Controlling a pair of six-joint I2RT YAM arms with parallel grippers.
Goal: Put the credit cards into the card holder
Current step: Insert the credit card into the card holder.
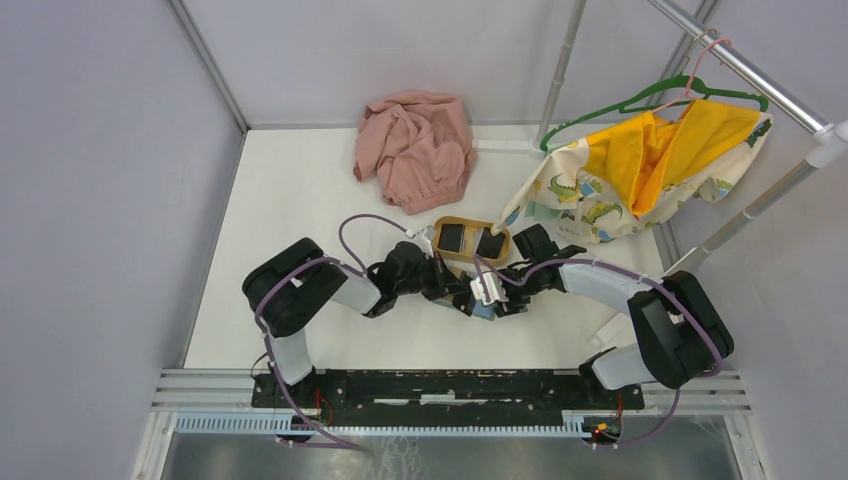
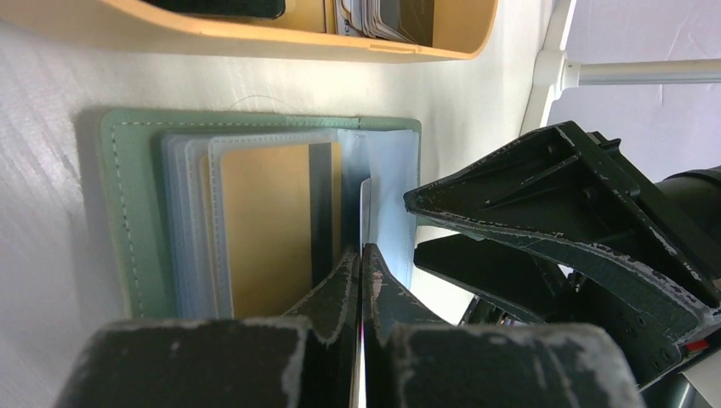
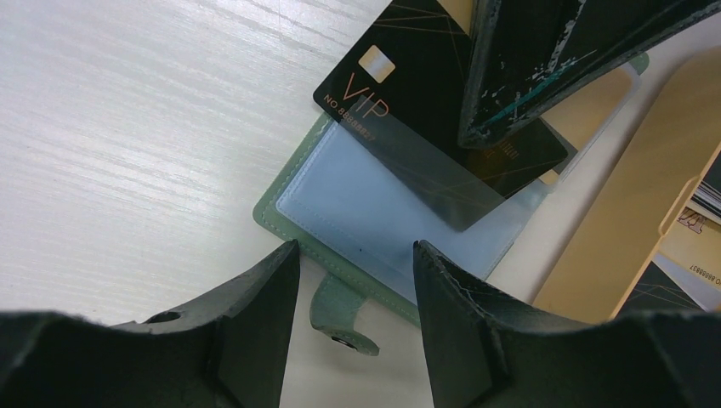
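1. On a white table [image 1: 300, 200], the card holder [image 2: 136, 221] is lying open, a gold card [image 2: 263, 229] sitting in one clear sleeve.
2. The left gripper [image 2: 363, 255] is clenching a black VIP card [image 3: 408, 76], which is lying partly under another sleeve.
3. The right gripper [image 3: 355, 248] is hovering, jaws apart, over the snap tab [image 3: 340, 310].
4. Just beside the holder, a plastic tray [image 2: 255, 42] is holding more cards [image 1: 452, 237].
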